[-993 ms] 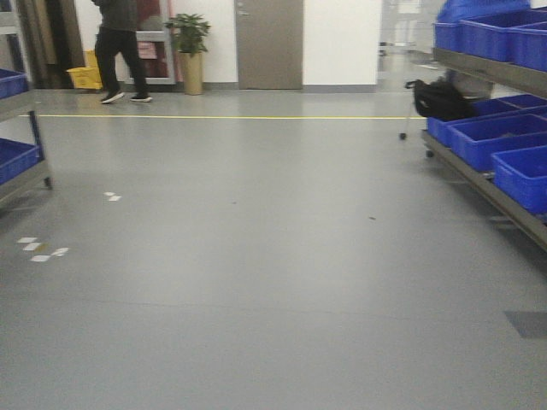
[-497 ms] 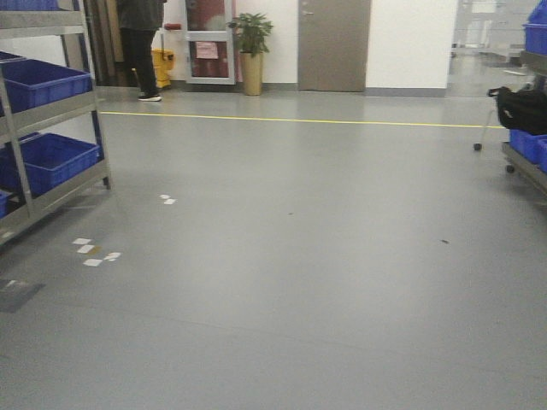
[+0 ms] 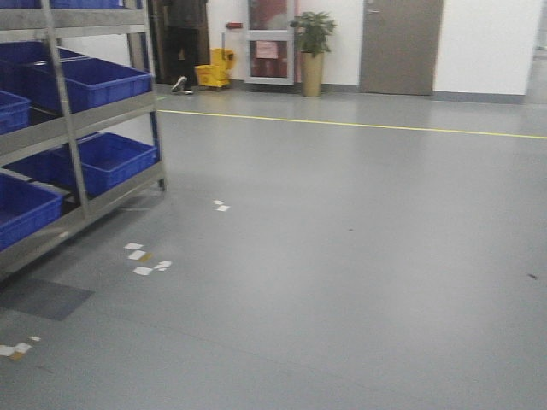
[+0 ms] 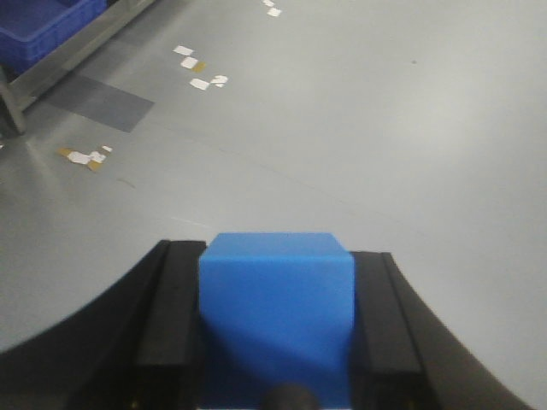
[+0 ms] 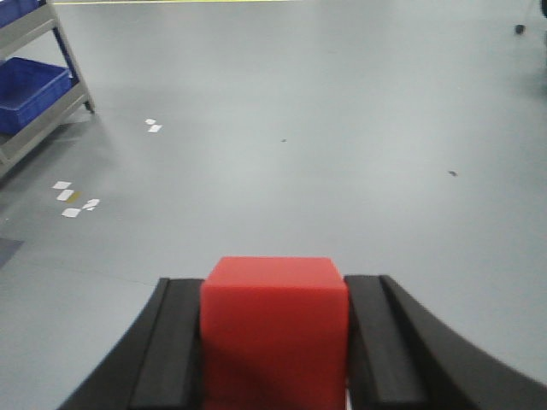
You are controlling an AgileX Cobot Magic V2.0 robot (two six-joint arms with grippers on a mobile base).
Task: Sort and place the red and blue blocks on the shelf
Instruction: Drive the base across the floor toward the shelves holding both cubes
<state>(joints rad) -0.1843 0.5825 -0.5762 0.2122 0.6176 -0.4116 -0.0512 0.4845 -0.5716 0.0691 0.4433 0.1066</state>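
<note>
Left gripper (image 4: 276, 282) jaws pinch the blue block (image 4: 276, 318); right gripper (image 5: 273, 289) jaws pinch the red block (image 5: 275, 335); shelf (image 3: 111, 117) at nine o'clock.

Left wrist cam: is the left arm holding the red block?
No, the cube clamped between the left jaws is the blue block, and nothing red shows in that view.

Grey floor (image 3: 359, 290) — white tape scraps (image 3: 137, 254), shelf (image 3: 102, 118) holding blue bins (image 3: 111, 81)

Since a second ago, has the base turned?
Yes, leftward: in the front view the plant and door slid right across the frame, and the shelf came further in at left.
</note>
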